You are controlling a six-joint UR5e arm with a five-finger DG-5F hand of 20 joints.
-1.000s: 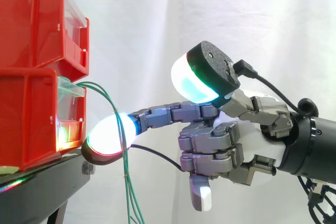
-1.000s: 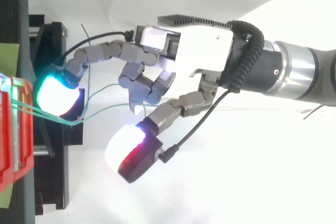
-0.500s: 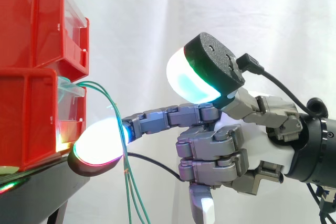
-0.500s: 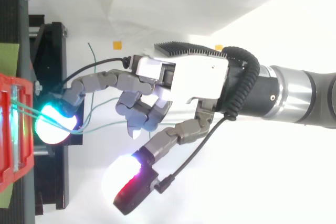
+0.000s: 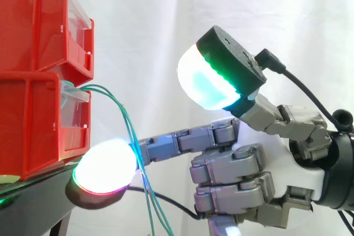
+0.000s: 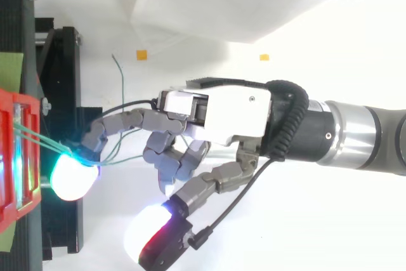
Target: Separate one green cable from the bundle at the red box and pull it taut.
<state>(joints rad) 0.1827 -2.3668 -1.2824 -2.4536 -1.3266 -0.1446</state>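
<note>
Two red bins [image 5: 33, 42] stand against a white curtain [image 5: 144, 20] on a black stand [image 5: 33, 203]; the lower bin has a clear, colourless front panel [image 5: 74, 114]. The thin cables [image 5: 128, 131] at that bin are green. The hand [image 5: 232, 164] has grey links and a white palm. Its low pad [image 5: 105, 165] glows white, rimmed in green and magenta over a black back. The raised pad [image 5: 207, 84] glows white to cyan, edged in green under a black cap. From above, the arm [image 6: 355, 138] is silver and black. Two small orange squares [image 6: 142, 54] dot the white ground, and an olive-green patch [image 6: 9, 68] shows on the stand.
</note>
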